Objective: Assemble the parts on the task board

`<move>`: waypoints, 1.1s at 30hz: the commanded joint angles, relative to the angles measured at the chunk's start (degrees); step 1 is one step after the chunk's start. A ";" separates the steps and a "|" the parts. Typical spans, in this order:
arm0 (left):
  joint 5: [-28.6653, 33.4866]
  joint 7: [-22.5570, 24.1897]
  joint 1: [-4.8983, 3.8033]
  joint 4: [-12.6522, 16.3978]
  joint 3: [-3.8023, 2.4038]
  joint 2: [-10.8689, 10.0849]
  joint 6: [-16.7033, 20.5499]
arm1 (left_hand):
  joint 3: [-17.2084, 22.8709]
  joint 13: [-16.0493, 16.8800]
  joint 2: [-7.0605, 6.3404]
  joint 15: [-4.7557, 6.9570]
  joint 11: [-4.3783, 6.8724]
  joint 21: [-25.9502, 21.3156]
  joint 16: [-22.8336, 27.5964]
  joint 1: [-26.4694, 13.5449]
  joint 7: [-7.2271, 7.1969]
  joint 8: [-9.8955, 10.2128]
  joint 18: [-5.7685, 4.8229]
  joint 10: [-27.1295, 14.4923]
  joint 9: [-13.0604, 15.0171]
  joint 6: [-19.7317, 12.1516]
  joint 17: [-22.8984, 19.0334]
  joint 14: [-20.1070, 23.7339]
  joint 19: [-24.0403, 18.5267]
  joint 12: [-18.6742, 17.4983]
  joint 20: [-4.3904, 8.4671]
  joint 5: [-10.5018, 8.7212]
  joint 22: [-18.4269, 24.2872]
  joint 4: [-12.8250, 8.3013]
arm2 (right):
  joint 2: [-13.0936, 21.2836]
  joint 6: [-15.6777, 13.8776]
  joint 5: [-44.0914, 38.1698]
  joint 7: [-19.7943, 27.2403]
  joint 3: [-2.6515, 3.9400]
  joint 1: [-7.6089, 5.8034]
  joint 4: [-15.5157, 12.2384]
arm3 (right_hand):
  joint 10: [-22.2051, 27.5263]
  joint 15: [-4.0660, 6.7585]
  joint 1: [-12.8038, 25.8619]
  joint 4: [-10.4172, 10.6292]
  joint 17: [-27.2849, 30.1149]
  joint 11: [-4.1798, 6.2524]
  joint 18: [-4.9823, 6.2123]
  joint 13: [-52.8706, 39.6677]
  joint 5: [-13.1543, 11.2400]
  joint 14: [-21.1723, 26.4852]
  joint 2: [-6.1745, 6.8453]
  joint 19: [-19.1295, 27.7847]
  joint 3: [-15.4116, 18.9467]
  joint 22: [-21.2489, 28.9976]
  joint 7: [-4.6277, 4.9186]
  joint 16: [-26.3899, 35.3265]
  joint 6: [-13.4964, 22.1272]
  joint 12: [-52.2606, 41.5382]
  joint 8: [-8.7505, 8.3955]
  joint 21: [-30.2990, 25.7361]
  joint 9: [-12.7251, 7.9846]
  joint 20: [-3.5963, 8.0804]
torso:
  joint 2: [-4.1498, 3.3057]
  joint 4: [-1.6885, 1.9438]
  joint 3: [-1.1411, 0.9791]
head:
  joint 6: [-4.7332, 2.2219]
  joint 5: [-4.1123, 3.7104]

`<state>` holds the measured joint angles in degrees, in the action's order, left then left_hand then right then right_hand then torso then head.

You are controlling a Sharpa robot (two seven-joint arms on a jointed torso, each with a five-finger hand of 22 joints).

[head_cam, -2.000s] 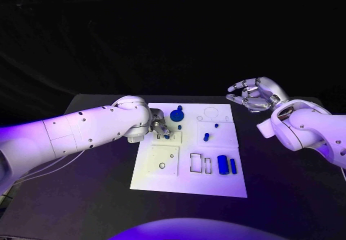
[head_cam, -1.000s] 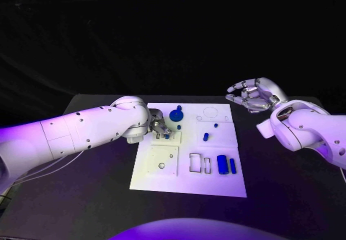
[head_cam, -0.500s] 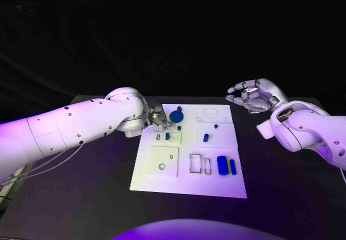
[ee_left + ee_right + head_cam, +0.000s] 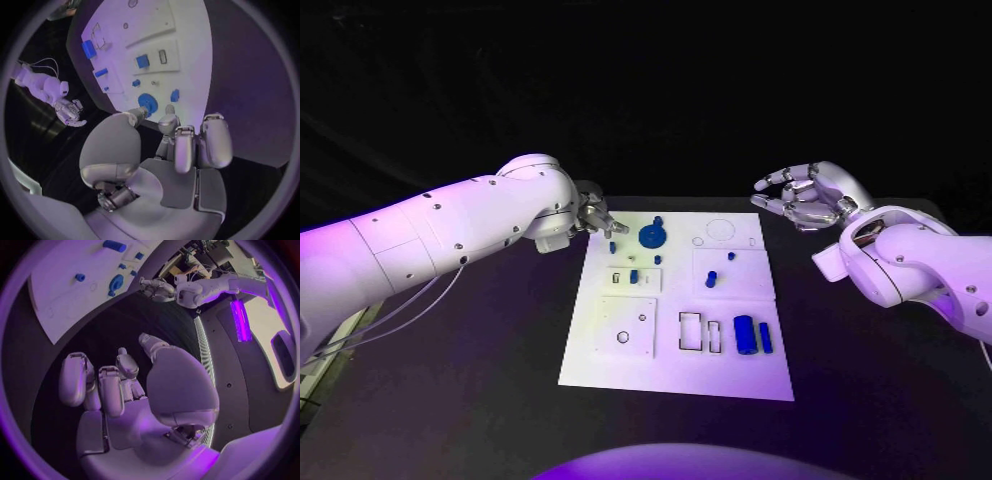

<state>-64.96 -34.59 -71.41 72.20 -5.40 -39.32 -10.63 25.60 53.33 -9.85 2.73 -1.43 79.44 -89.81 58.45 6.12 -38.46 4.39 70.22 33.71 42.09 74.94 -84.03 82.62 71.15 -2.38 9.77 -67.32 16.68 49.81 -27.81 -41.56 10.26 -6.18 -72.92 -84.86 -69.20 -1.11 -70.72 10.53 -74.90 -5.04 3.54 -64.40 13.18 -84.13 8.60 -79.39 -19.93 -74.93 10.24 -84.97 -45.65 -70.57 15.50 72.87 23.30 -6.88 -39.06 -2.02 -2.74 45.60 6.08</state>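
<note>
Several blue parts [image 4: 746, 331] already sit on the task board [image 4: 678, 375]; some outlines look unfilled. Left hand [image 4: 597, 217], at ten o'clock, and right hand [image 4: 802, 199] hold nothing, fingers loosely curled apart.

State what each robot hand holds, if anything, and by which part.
Nothing is held. The left robot hand and the right robot hand both hang empty, off the task board.

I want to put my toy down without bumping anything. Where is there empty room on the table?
The black table is bare to the left of the task board, below the left hand, and bare again between the board and the right arm. The board's far half is crowded with small blue parts.
</note>
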 commanded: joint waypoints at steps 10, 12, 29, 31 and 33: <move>0.14 2.14 -0.61 -6.62 0.54 3.01 -1.87 | -1.01 0.01 0.09 -0.50 -0.24 -0.25 -0.19 0.55 0.03 0.05 -0.10 -0.13 -0.34 0.78 15.06 -5.97 0.01 -0.12 -0.56 0.15 -0.22 0.11 | -0.09 0.63 -0.16 0.44 -0.01 0.03 0.00 | 0.28 0.33 0.69 0.23 -3.52 -0.11 0.86 -0.04 -0.09 -3.03 0.03 0.31 -0.02 -1.79 -0.23 0.21 0.27 0.14 0.29 -0.25 -0.05 0.10 | -0.08 0.00 0.05 | 0.21 -0.24; 0.14 2.10 -0.62 -7.94 0.89 3.67 -2.54 | -1.02 0.03 0.10 -0.50 -0.23 -0.27 -0.19 0.56 0.03 0.03 -0.09 -0.12 -0.35 0.81 15.06 -5.97 0.00 -0.11 -0.56 0.15 -0.17 0.11 | -0.13 0.65 -0.16 0.44 -0.01 0.03 0.03 | 0.28 0.34 0.69 0.32 -3.52 -0.09 0.86 -0.03 0.00 -3.04 -0.02 0.30 0.02 -1.80 -0.25 0.22 0.28 0.13 0.37 -0.27 -0.07 0.11 | -0.04 -0.01 0.06 | 0.29 -0.24; 0.85 2.23 -0.61 -10.77 1.91 5.14 -5.37 | -1.35 -0.17 -0.09 -0.48 -0.20 -0.23 -0.19 0.57 -0.02 -0.04 -0.10 -0.29 -0.45 1.06 15.06 -5.97 0.01 -0.19 -0.58 0.03 -0.27 0.10 | -0.25 0.55 -0.17 0.39 -0.01 0.08 0.16 | 0.27 0.35 0.69 0.34 -3.52 -0.08 0.86 -0.03 0.04 -3.04 -0.05 0.28 0.02 -1.80 -0.25 0.22 0.29 0.11 0.40 -0.27 -0.08 0.11 | 0.10 0.11 -0.05 | 0.56 -0.24; 1.00 2.28 -0.61 -10.76 1.99 5.20 -5.76 | -1.40 -0.16 -0.08 -0.48 -0.19 -0.23 -0.19 0.54 -0.04 -0.06 -0.10 -0.29 -0.46 1.12 15.06 -5.97 0.01 -0.18 -0.59 0.01 -0.27 0.11 | -0.28 0.56 -0.17 0.39 -0.01 0.09 0.19 | 0.27 0.35 0.69 0.34 -3.52 -0.08 0.86 -0.03 0.04 -3.04 -0.05 0.28 0.02 -1.80 -0.25 0.22 0.29 0.11 0.40 -0.27 -0.08 0.11 | 0.11 0.08 -0.05 | 0.55 -0.18; 1.18 2.34 -0.60 -10.75 2.05 5.27 -6.13 | -1.40 -0.16 -0.08 -0.48 -0.19 -0.23 -0.19 0.54 -0.04 -0.06 -0.10 -0.29 -0.46 1.12 15.06 -5.97 0.01 -0.18 -0.59 0.01 -0.27 0.11 | -0.30 0.57 -0.17 0.39 -0.01 0.10 0.21 | 0.27 0.35 0.69 0.34 -3.52 -0.08 0.86 -0.03 0.04 -3.04 -0.05 0.28 0.02 -1.80 -0.25 0.22 0.29 0.11 0.40 -0.27 -0.08 0.11 | 0.11 0.05 -0.04 | 0.57 -0.17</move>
<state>-64.59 -32.99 -71.86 61.41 -3.33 -34.23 -14.63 24.49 53.20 -9.86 2.74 -1.43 79.44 -89.81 58.44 6.02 -38.46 4.39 70.23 33.34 42.83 74.93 -84.04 82.69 71.16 -2.71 9.77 -67.53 16.83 49.57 -27.81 -41.55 10.26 -6.19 -72.86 -84.65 -69.21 -1.11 -70.73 10.52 -74.93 -5.04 3.53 -64.41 13.18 -84.13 8.60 -79.39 -19.93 -74.91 10.24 -84.97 -45.65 -70.57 15.50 72.87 23.31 -6.88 -38.96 -1.95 -2.78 46.15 5.83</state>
